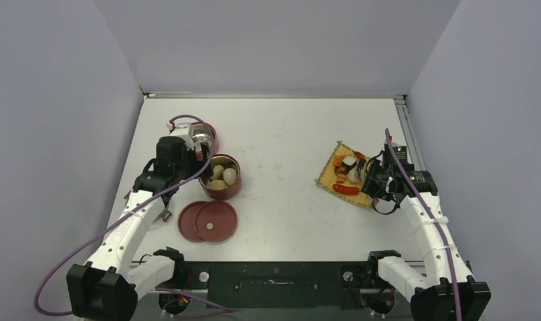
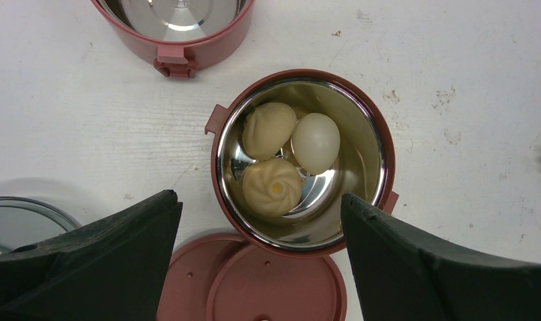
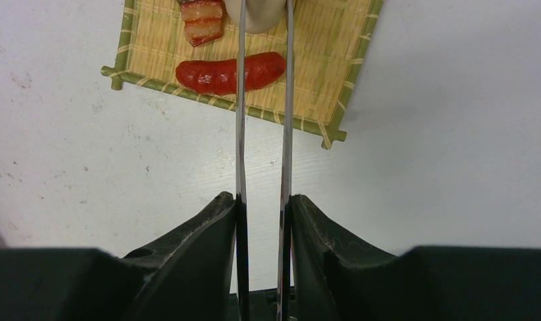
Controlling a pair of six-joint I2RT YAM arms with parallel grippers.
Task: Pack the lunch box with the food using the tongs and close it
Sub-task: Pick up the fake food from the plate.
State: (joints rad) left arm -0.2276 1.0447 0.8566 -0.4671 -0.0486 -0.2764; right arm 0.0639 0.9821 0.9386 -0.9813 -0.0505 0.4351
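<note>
Tongs (image 3: 241, 134) clamped in the right pincer (image 3: 262, 200) run straight ahead, crossing the red sausage (image 3: 214, 75) and apparently straddling a pale food piece (image 3: 261, 17) on the mat (image 3: 321, 60); the lunch box bowl (image 2: 381, 154) sits well left, beneath the spread left pincer (image 2: 259, 199).
</note>
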